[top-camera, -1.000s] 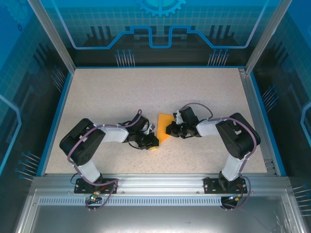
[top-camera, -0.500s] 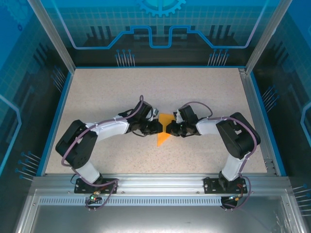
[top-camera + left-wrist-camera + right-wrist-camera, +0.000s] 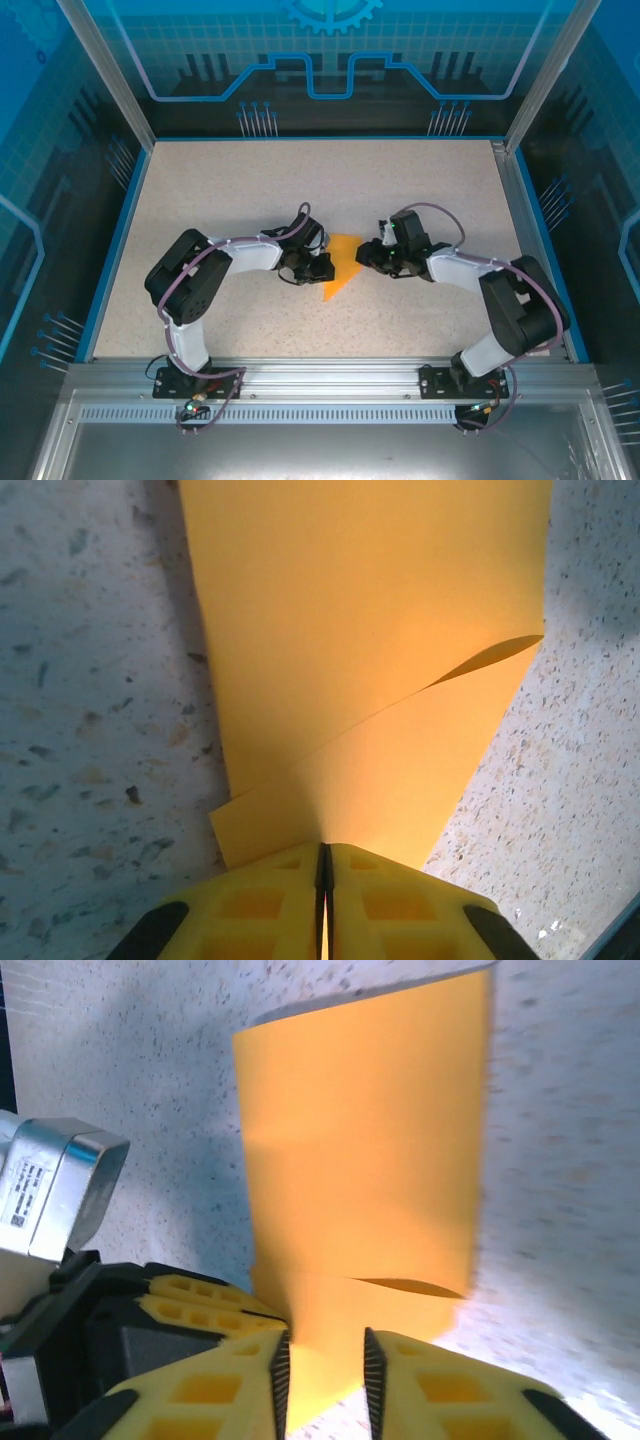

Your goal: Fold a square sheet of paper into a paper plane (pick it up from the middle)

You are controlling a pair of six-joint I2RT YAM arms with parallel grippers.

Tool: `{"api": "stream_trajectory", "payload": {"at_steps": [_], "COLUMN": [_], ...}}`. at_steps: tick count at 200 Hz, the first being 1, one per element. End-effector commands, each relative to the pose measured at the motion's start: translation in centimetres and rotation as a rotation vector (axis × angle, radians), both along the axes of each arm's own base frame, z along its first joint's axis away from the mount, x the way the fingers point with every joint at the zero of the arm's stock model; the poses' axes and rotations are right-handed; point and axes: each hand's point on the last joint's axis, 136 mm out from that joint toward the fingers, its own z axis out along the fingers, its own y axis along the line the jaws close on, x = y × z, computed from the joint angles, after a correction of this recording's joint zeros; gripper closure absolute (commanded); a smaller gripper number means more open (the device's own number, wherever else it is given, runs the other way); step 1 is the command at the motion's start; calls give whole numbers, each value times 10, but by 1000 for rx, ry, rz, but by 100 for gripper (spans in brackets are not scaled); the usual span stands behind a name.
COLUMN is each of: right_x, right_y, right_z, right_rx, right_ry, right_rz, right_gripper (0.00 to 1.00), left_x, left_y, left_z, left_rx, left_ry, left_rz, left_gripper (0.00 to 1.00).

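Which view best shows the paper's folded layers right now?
Left wrist: the paper is close and sharp, its overlapping flap plain. Right wrist shows it too, slightly blurred; top external gives a small orange triangle.

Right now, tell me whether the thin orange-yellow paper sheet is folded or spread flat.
Folded. The thin orange-yellow paper sheet shows two overlapping layers in the left wrist view, one flap's edge lifting off the layer beneath.

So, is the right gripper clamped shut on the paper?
No, the jaws of the right gripper stand apart, with nothing in the gap between them.
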Motion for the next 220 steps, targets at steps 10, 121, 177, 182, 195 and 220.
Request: {"api": "stream_trajectory", "payload": {"at_steps": [10, 121, 177, 182, 195, 220], "right_x": [-13, 3, 8, 9, 10, 13], "right_y": [-20, 10, 18, 19, 20, 23], "right_z": [-15, -21, -21, -21, -22, -19], "right_rx": [-12, 107, 136, 140, 144, 154], "right_ry": [77, 121, 123, 124, 125, 117], "right_rz": [-17, 13, 29, 30, 32, 42], "right_gripper": [63, 59, 59, 59, 59, 59], "left_x": [3, 10, 9, 9, 8, 7], "left_y": [-1, 0, 2, 2, 2, 4], "left_z": [9, 22, 19, 19, 20, 21], "left_rx": [3, 0, 11, 10, 9, 14], "left_ry": [-33, -108, -105, -105, -108, -108], "left_rz": [-27, -26, -27, -28, -28, -30], "left_gripper": [86, 79, 79, 79, 79, 78]}}
